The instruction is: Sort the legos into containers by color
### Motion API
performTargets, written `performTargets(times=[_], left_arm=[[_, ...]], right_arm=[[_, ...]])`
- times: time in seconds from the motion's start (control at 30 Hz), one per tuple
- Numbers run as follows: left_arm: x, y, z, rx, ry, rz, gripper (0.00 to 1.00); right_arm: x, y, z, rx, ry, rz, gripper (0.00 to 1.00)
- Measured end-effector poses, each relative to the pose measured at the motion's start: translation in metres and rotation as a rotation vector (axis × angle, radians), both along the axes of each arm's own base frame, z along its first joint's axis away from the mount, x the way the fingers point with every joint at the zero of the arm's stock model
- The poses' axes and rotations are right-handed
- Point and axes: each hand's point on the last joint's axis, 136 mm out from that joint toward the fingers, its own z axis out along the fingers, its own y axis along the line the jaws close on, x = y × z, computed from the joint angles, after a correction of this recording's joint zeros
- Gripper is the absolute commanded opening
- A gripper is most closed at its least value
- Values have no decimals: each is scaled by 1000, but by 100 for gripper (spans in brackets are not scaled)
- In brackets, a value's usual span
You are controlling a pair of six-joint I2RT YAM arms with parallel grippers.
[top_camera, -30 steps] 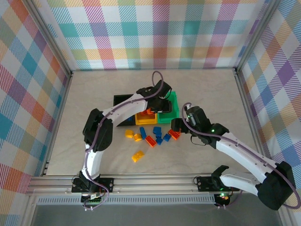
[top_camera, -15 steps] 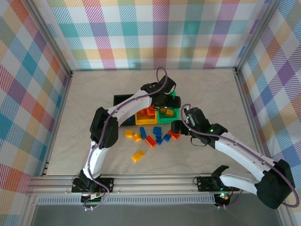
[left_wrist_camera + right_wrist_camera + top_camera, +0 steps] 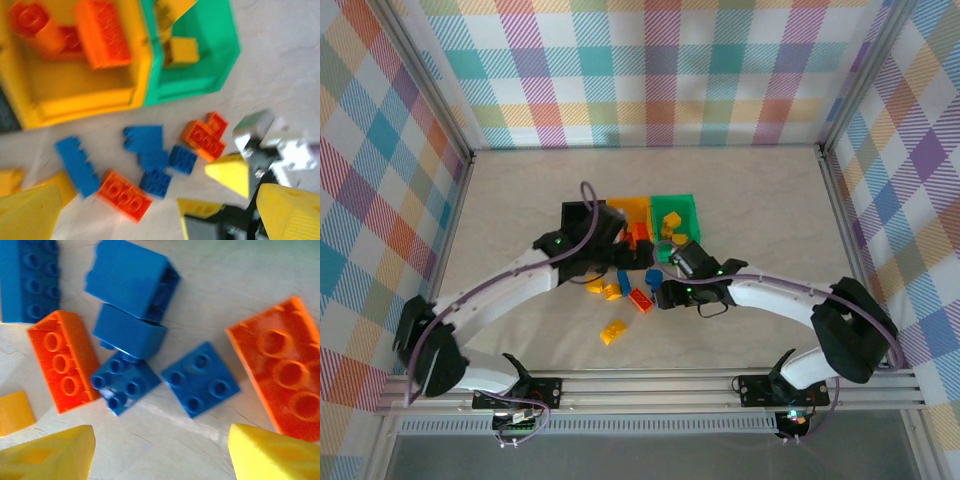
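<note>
While the left fingers (image 3: pixel 30 215) hang spread wide and empty above the front of the bins, the sorting looks partly done. At the left of the row the black bin (image 3: pixel 576 211) is half hidden by the left arm, so I cannot tell what it holds. The yellow bin (image 3: pixel 75 107) beside it holds orange-red bricks (image 3: pixel 102 32), and the green bin (image 3: pixel 200 82) at the right holds yellow bricks (image 3: pixel 182 50). On the table (image 3: pixel 520 200) just in front lie loose pieces: yellow ones (image 3: pixel 613 332) to the left, a long orange-red brick (image 3: pixel 124 195), then a cluster of blue bricks (image 3: pixel 152 160). Over that cluster the right fingers (image 3: pixel 47 455) stand fairly wide apart, holding nothing. Two square blue bricks (image 3: pixel 200 385) lie just ahead of the tips, within the gap, each turned cornerwise to the line of closing. The right arm is plainly the nearer, so a short reach forward and down, perhaps with a wrist turn to meet flat sides, seems the likely move.
</note>
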Motion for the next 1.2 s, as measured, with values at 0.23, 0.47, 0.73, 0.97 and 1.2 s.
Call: performTargets(times=[0.23,0.47,0.73,0.97,1.2], left_arm=[[-46,64,-10,-7,-37,101,100],[-70,96,-21,-7,-36,161,100],[-72,105,-23,1,-34,183,100],[-70,108,-23,1,-34,198,100],[-69,109,-23,1,-33,205,100]], right_arm=[[3,58,12,13,-49,147,60],[16,81,0,-38,-59,194,59],[24,83,-7,-123,-82,213,57],[5,83,-22,-213,-79,269,55],[3,79,-38,-290,-87,281,43]])
